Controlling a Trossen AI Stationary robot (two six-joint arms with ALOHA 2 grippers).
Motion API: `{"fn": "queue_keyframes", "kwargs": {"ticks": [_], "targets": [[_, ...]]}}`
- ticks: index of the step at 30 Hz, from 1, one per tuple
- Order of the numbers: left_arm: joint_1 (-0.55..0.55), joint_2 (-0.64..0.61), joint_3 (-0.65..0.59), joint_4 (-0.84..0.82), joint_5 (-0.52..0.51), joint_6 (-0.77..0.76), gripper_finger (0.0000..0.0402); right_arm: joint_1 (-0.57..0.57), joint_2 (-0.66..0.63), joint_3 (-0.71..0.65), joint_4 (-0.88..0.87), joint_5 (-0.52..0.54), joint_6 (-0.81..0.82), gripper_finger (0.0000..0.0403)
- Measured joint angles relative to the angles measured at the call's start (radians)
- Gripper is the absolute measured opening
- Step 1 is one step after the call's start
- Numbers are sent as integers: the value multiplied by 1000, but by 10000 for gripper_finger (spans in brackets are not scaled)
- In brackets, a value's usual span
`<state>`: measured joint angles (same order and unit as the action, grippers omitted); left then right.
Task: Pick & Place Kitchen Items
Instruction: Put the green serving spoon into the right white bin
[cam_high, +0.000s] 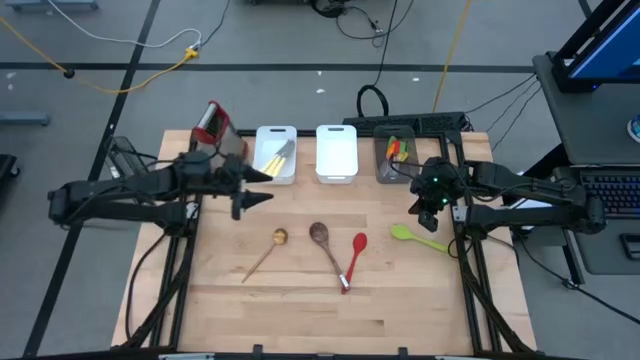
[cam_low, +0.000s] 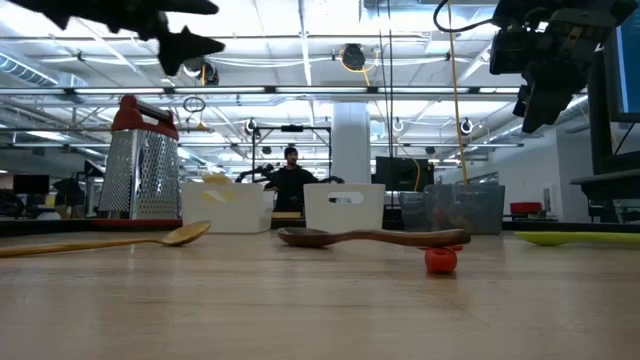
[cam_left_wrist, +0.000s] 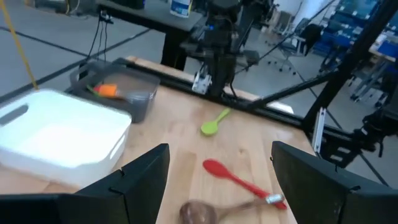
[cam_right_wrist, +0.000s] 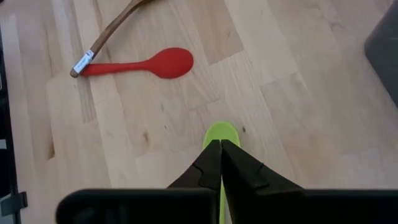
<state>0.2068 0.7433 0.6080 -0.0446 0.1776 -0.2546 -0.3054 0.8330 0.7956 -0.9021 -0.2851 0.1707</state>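
Four spoons lie flat on the table: a pale wooden spoon (cam_high: 265, 255), a dark wooden spoon (cam_high: 325, 243), a red spoon (cam_high: 353, 258) and a lime-green spoon (cam_high: 418, 238). The dark spoon's handle end meets the red spoon's handle end. My left gripper (cam_high: 255, 195) is open and held high in front of the white bins; the low view shows it well above the table (cam_low: 190, 45). My right gripper (cam_right_wrist: 221, 144) is shut and hangs in the air over the lime-green spoon's bowl (cam_right_wrist: 221, 132), clear of it (cam_low: 530, 100).
Along the far edge stand a steel grater with a red handle (cam_high: 212, 125), a white bin (cam_high: 275, 152) holding yellow and pale utensils, a second white bin (cam_high: 336, 152), and a grey bin (cam_high: 395, 155) with orange, green and red utensils. Bare wood lies toward the near edge.
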Motion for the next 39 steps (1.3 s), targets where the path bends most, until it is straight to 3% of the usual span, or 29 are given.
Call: {"fn": "queue_keyframes", "kwargs": {"ticks": [9, 19, 34, 39], "targets": [[-17, -221, -113, -86, -12, -16, 285, 0, 3, 0, -19, 0, -1, 7], [-46, -306, -235, -81, -108, -77, 285, 0, 83, 0, -146, 3, -8, 36], [-46, -306, -238, -68, -110, -83, 285, 0, 187, 0, -142, 4, -55, 189], [-46, -306, -238, -66, -110, -105, 285, 0, 187, 0, -142, 25, -60, 224]]}}
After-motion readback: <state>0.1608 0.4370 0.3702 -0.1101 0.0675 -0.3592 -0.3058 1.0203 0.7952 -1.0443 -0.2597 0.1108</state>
